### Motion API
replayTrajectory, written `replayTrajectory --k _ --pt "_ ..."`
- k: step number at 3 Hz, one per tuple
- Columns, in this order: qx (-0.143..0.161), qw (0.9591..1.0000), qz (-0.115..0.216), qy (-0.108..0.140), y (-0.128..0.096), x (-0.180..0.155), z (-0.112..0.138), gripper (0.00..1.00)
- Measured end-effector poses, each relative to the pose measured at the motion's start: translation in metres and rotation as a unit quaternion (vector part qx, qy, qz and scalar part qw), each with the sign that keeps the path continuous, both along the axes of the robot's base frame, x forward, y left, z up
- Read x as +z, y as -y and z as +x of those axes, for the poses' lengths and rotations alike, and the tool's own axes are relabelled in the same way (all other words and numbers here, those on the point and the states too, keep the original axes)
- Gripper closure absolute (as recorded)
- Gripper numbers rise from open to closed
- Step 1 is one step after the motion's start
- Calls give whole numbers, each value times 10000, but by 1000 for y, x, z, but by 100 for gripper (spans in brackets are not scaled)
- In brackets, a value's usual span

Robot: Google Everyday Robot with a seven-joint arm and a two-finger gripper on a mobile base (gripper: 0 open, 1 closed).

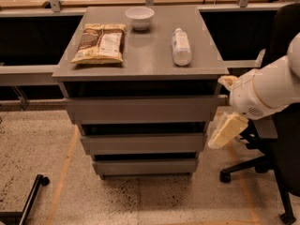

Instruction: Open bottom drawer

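The bottom drawer (pixel 145 166) is the lowest and narrowest of three matte grey fronts on the cabinet, and its flat front sits closed. My gripper (pixel 227 130) is cream-coloured and hangs from the white arm (pixel 267 90) at the cabinet's right side. It is level with the top drawer front, just off its right end, and above and to the right of the bottom drawer. It touches nothing that I can see.
On the cabinet top (pixel 145 55) lie a snack bag (pixel 100 43), a white bowl (pixel 139 17) and a plastic bottle (pixel 181 46) on its side. A black office chair (pixel 276 144) stands right behind the arm. A black wheeled leg (pixel 28 198) lies at the lower left floor.
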State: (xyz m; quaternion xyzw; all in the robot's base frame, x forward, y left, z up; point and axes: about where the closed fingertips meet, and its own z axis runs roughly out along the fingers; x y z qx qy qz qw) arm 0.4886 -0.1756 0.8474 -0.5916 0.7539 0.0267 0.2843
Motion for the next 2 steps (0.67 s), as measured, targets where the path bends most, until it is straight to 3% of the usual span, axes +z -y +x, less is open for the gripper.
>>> replayTrajectory --k 1,2 --pt "-114 9998 24 -156 -6 -60 17 0" --pt "-138 9998 38 -120 -6 -63 20 0"
